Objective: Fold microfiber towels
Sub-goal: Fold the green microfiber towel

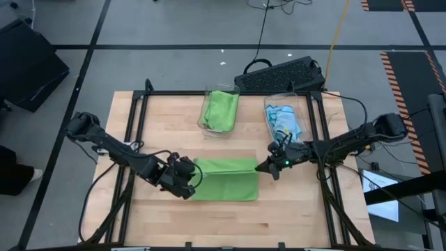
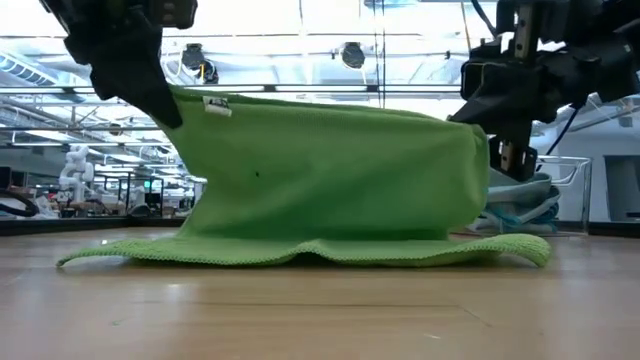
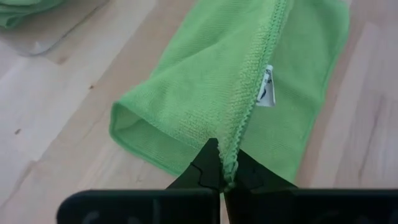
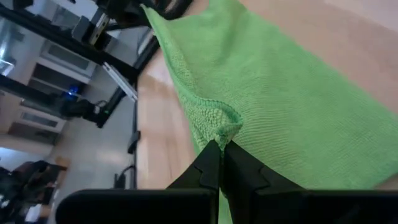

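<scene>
Draped mid-table, the lime-green square microfiber towel (image 1: pixel 224 178) hangs from both clamped grippers, left (image 1: pixel 187 183) at 9 o'clock, right (image 1: pixel 268 167) at 3; carrying both pinched corners evenly should keep edges aligned.

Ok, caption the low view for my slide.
Both pincers, left and right, shut on a green towel, lifting its top edge above the table.

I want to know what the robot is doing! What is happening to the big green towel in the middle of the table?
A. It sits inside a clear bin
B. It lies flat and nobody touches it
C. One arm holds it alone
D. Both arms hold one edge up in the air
D: the left gripper and right gripper each pinch a corner of the lime green microfiber towel in shut jaws, lifting that edge while the rest lies on the wooden table.
</scene>
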